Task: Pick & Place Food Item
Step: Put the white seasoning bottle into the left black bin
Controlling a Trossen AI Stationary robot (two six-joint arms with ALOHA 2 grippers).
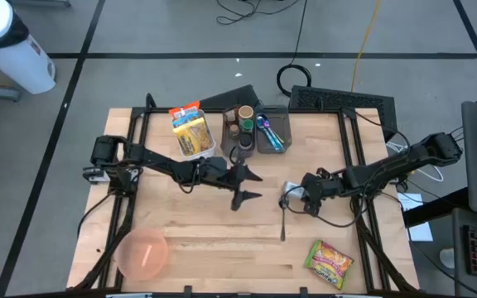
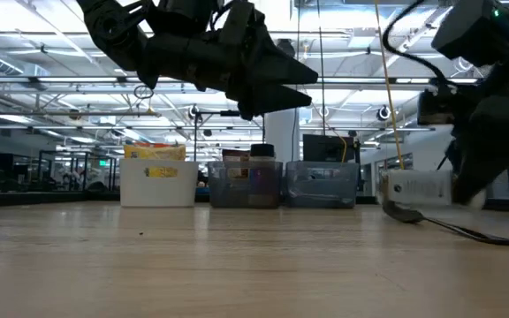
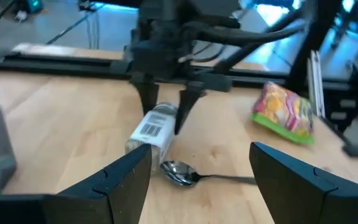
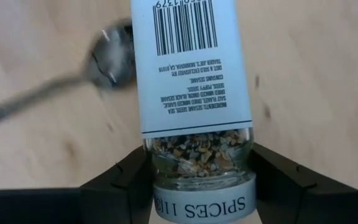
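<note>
While spice jar (image 4: 194, 81) lies between right jaws, grip unclear; left jaws open.

A large open lab hall: taped grey floor (image 1: 180, 33), ceiling trusses (image 2: 51, 88), loose cables (image 1: 301, 74) by a wooden table (image 1: 222, 240)

wooden table (image 1: 222, 240) carries three bins (image 1: 259, 128), pink bowl (image 1: 142, 252), spoon (image 1: 283, 217), spice jar (image 1: 292, 191), snack packet (image 1: 329, 263).

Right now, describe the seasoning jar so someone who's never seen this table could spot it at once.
On the wooden table, look right of centre, where the right gripper has its jaws either side of the spice jar. The jar lies on its side beside a metal spoon. Unlike the colourful snack packet nearer the front edge, it is clear, with a white barcode label.
</note>
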